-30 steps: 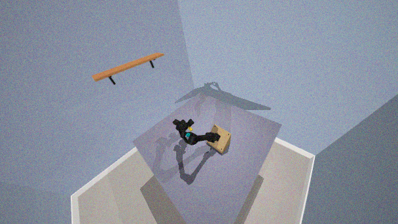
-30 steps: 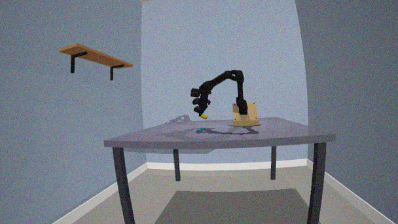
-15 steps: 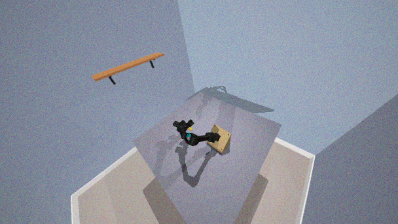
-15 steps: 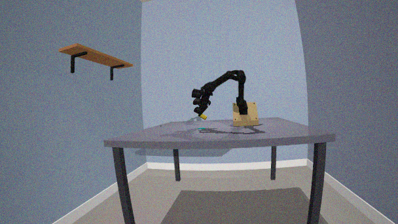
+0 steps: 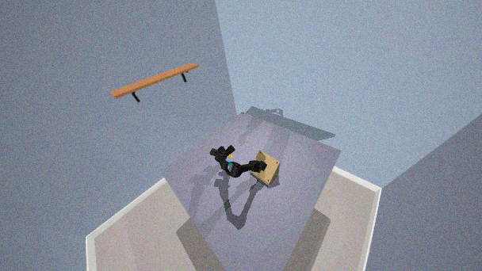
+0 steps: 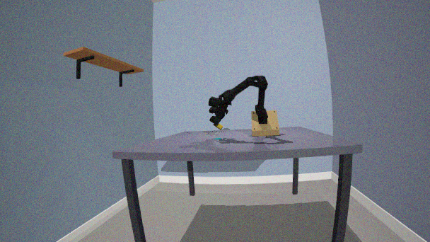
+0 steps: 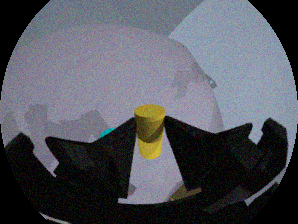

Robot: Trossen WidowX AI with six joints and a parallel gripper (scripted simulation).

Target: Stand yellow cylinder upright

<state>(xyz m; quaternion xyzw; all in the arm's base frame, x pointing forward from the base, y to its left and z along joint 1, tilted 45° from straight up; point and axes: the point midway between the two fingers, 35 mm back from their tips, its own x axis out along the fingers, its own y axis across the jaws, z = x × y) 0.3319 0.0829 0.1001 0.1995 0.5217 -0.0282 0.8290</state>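
One yellow cylinder point(image 5: 231, 155) point(image 6: 219, 127) point(image 7: 150, 127) gripped in pincer point(image 5: 231, 153) point(image 6: 217, 125) point(image 7: 149, 120), tilted above table point(image 5: 301, 158) point(image 6: 170, 146) point(image 7: 90, 65) (carry/uprighting step, I'd say), cyan circle point(image 5: 229, 162) point(image 6: 217, 139) point(image 7: 107, 133) below pincer; next needs straightening, centring over circle, then lowering.

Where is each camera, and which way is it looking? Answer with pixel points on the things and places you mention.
Top: high up, looking down at the table point(image 5: 301, 170) point(image 6: 148, 150); whole arm shows.
Exterior: in front of the table, looking across it; arm and gripper point(image 5: 227, 155) point(image 6: 218, 124) point(image 7: 149, 120) show.
Wrist: on the arm, looking past the fingers at the yellow cylinder point(image 5: 231, 155) point(image 6: 219, 127) point(image 7: 150, 125).
Top and exterior share the wall shelf point(image 5: 154, 80) point(image 6: 106, 61).
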